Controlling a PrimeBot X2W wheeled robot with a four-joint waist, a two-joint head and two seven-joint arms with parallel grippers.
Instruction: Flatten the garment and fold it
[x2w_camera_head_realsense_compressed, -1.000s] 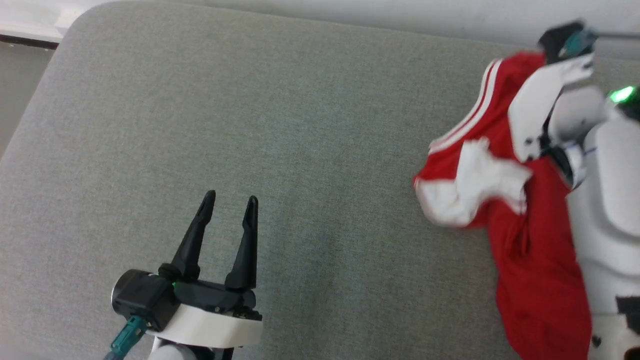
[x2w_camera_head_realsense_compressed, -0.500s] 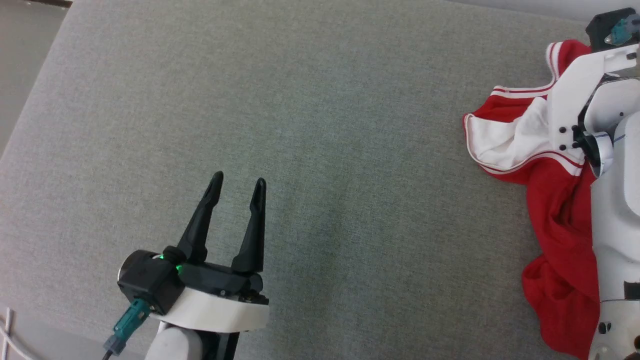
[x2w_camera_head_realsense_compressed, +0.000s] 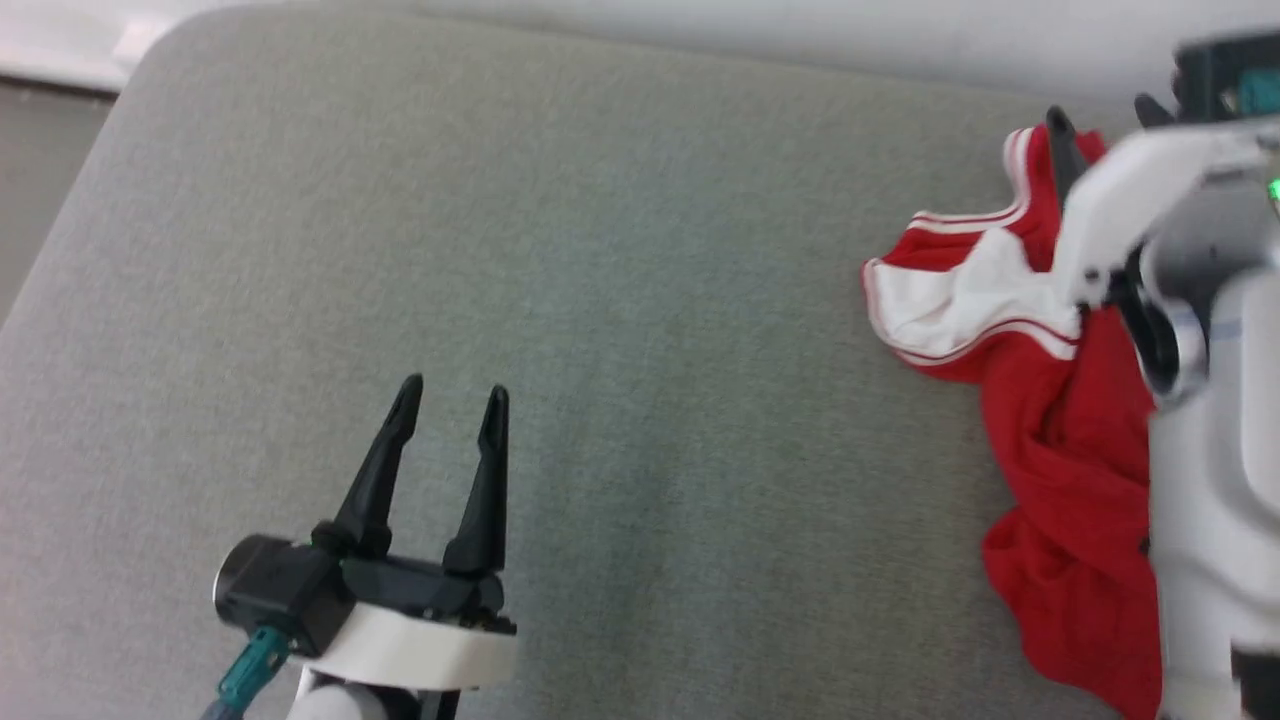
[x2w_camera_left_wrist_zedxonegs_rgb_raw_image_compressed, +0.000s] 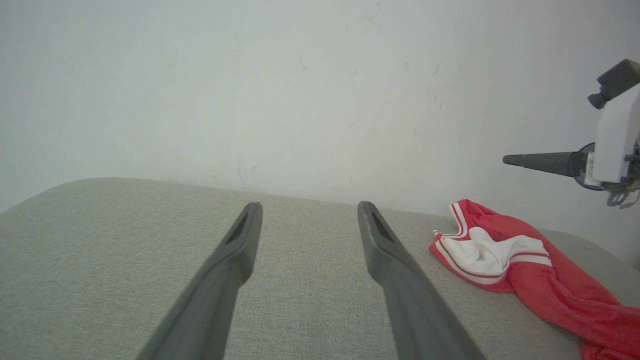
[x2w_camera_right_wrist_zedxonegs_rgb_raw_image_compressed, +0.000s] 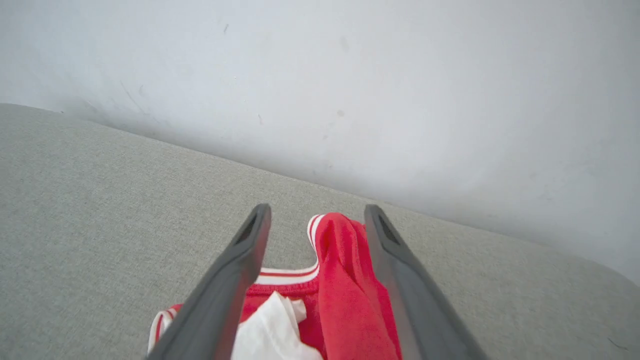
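Note:
The garment (x2w_camera_head_realsense_compressed: 1060, 450) lies crumpled at the right end of the grey padded surface (x2w_camera_head_realsense_compressed: 640, 300), a white sleeve with striped trim on top and red cloth trailing toward me. My right gripper (x2w_camera_head_realsense_compressed: 1100, 110) hovers over its far end, open. In the right wrist view a red fold of the garment (x2w_camera_right_wrist_zedxonegs_rgb_raw_image_compressed: 345, 280) shows between the spread fingers of the right gripper (x2w_camera_right_wrist_zedxonegs_rgb_raw_image_compressed: 317, 207), below them and not pinched. My left gripper (x2w_camera_head_realsense_compressed: 453, 392) stands open and empty at the lower left, far from the garment (x2w_camera_left_wrist_zedxonegs_rgb_raw_image_compressed: 550, 290). The lettering is hidden.
A pale wall (x2w_camera_left_wrist_zedxonegs_rgb_raw_image_compressed: 300, 100) rises right behind the surface's far edge. The surface has a rounded corner at the far left, with darker floor (x2w_camera_head_realsense_compressed: 30, 180) beyond it. Bare grey fabric stretches between the left gripper (x2w_camera_left_wrist_zedxonegs_rgb_raw_image_compressed: 310, 207) and the garment.
My right gripper has opened and let go of the garment, which has settled in a heap on the surface. The head view has shifted. The left gripper stays open.

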